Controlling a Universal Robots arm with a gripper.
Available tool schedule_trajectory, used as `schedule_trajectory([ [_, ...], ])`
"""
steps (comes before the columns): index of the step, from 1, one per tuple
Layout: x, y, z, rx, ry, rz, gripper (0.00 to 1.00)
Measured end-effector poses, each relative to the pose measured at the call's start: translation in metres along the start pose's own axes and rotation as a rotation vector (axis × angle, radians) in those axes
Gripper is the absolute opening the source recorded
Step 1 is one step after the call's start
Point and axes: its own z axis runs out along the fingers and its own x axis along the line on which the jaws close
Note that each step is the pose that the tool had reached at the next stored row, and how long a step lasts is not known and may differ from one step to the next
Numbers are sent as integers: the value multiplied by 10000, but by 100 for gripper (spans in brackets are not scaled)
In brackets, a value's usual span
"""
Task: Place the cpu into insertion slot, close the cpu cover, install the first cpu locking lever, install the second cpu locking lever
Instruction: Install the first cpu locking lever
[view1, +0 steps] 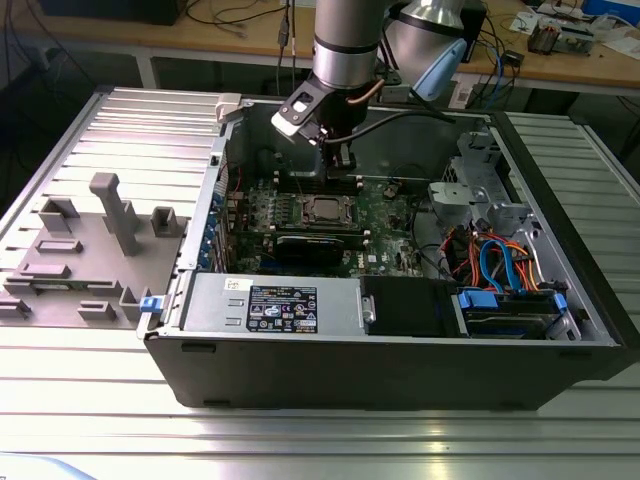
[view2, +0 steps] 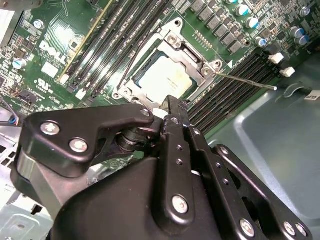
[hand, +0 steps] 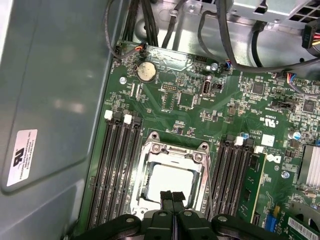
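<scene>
The pincer (hand: 172, 196) hangs low over the green main board (hand: 190, 115) inside the open computer case (view1: 400, 370), which stands on the ribbed metal bench (view1: 120, 420). Its two black fingertips (hand: 166, 195) are pressed together with nothing between them, just above the near edge of the socket.

The cpu (hand: 167, 182) already lies in the insertion slot (view2: 122, 92), about mid-board in the exterior view, with long black memory slots (hand: 117, 165) on both sides. Its pale metal top shows through the square window of the cpu cover (hand: 199, 172), which lies flat over it, so placing and closing look done.

In the second wrist view a thin wire lever (view2: 247, 81) sticks out from one corner of the socket over the memory slots, and by my judgement it is not latched. A second wire lever (view2: 131, 55) runs close along the opposite side. Whether that one is hooked down I cannot tell.

The chip is light, stiff and fragile underneath, best touched only by its edges and never pushed. The cover is thin sheet metal on a hinge and would bend if forced. The levers are likely springy steel wire, slippery and narrow. Each is best taken near its free end, where leverage is greatest.
</scene>
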Motion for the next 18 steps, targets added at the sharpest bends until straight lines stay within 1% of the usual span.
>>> schedule_trajectory([
  [3,0,0,0,2,4,-350,11],
  [9,0,0,0,5,7,-669,11],
  [18,0,0,0,5,8,-769,11],
])
